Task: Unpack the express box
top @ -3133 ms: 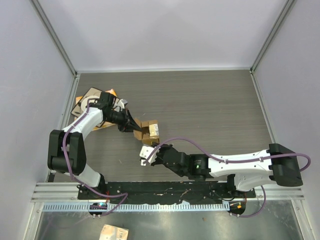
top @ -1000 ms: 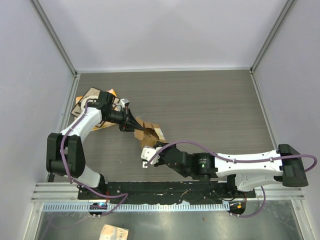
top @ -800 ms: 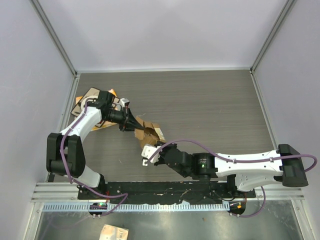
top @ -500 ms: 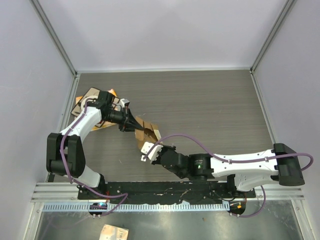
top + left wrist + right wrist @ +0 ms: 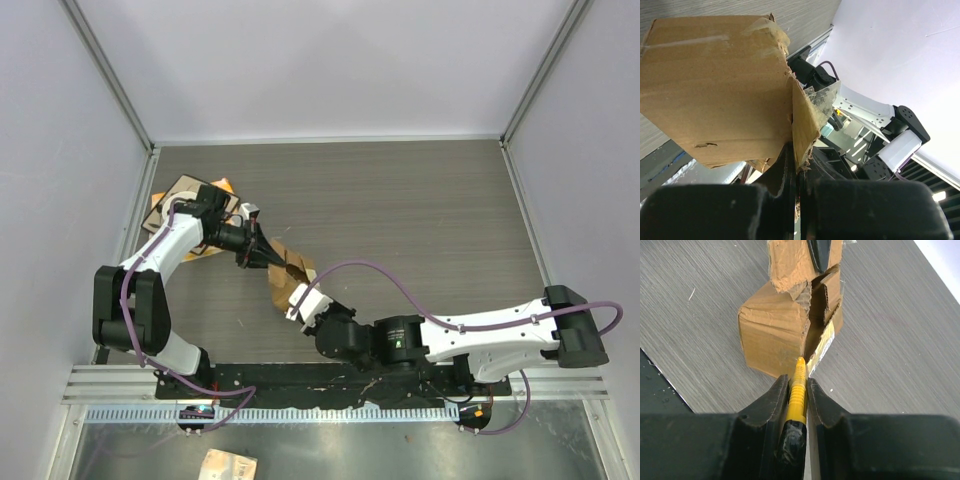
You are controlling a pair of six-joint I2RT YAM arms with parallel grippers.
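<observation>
The express box (image 5: 285, 270) was held up off the table (image 5: 430, 220) between the two grippers, left of centre and nearer the arm bases than the far wall. Its top was torn open along a ragged split. In the right wrist view the gap between the flaps (image 5: 785, 330) was dark, so whether anything lay inside could not be told; only a pale strip (image 5: 823, 341) showed along the split's right edge. The left gripper (image 5: 262, 255) was clenched on one raised flap, and the left wrist view showed the torn cardboard edge (image 5: 720, 95) pinched between the closed fingers (image 5: 796, 167). The same gripper's dark tip (image 5: 820, 251) appeared at the top of the right wrist view, over the lifted flap. The right gripper (image 5: 300, 298) was closed around the yellow utility knife (image 5: 798, 387), fingers (image 5: 798, 385) pressed on either side of its body, with the knife's tip touching the box's near corner at the lower end of the split. The flat card (image 5: 180, 192) lay at the table's far left, partly under the left arm. Compared with about three seconds earlier, the box had shifted slightly left and toward the bases, its flap was pulled up more, and the white label seen on top then now showed only partly from above. The right wrist had moved closer against the box.
</observation>
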